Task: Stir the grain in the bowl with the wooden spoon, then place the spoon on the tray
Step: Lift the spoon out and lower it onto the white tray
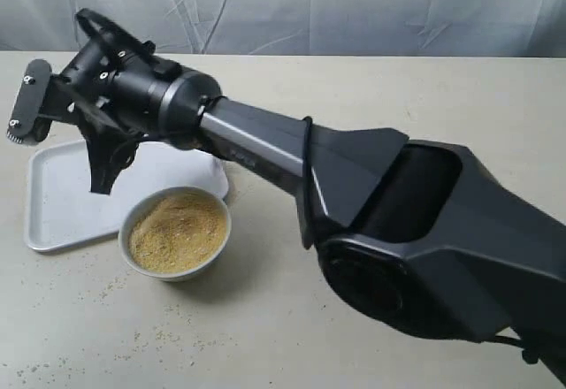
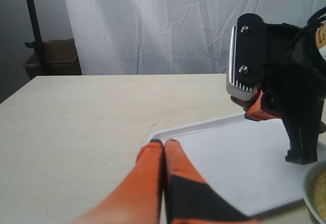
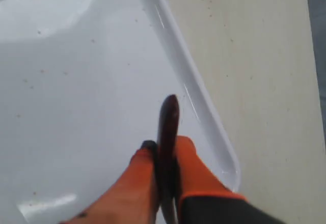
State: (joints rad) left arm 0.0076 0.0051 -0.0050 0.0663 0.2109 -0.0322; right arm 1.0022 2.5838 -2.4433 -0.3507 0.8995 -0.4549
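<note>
My right gripper (image 3: 163, 146) is shut on the wooden spoon (image 3: 168, 116), whose dark reddish-brown end sticks out past the orange fingertips. It hangs just above the white tray (image 3: 76, 81), near one rounded corner. In the exterior view the right arm reaches across to the left, with the right gripper (image 1: 102, 181) pointing down over the tray (image 1: 53, 221); the spoon is hidden there. Beside the tray stands the white bowl (image 1: 175, 232), filled with yellow-tan grain (image 1: 177, 230). My left gripper (image 2: 163, 142) is shut with nothing in it, held well above the table.
Stray grain specks (image 1: 141, 331) lie on the beige table in front of the bowl and a few on the tray. The big right arm (image 1: 398, 203) spans the middle of the table. A white curtain hangs behind; a dark stand and a cardboard box (image 2: 53, 56) stand beyond the table.
</note>
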